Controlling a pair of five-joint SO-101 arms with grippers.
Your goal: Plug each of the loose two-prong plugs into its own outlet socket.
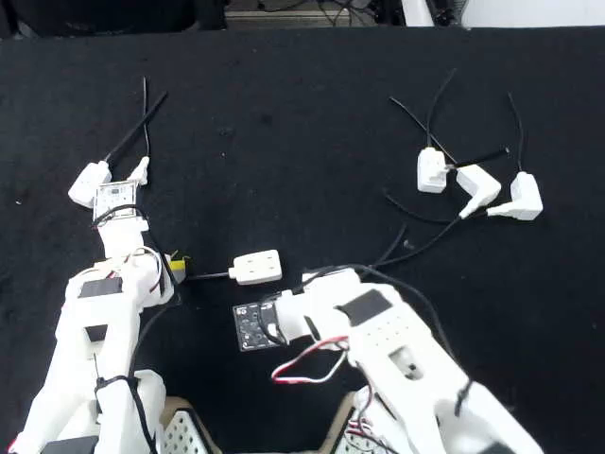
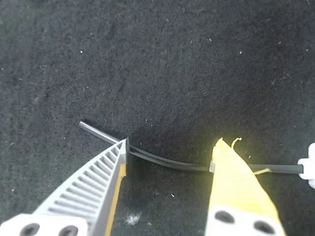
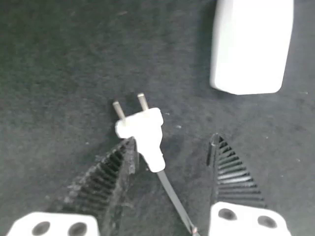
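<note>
right wrist view: right gripper (image 3: 173, 137) spread wide astride a white two-prong plug (image 3: 142, 129), unclamped, near a white rectangular socket block (image 3: 251, 46). left wrist view: left gripper (image 2: 172, 142) open, straddling a thin black cable (image 2: 162, 160). high view: three more white plugs (image 1: 477, 184) far right.

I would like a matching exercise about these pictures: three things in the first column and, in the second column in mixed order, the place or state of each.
Things:
1. left claw
2. right claw
3. white socket block

Places or states:
A. open, with a two-prong plug lying between its fingers
B. lies on the black table, held by no claw
C. open, above a thin black cable

Pairs: 1-C, 2-A, 3-B.
</note>
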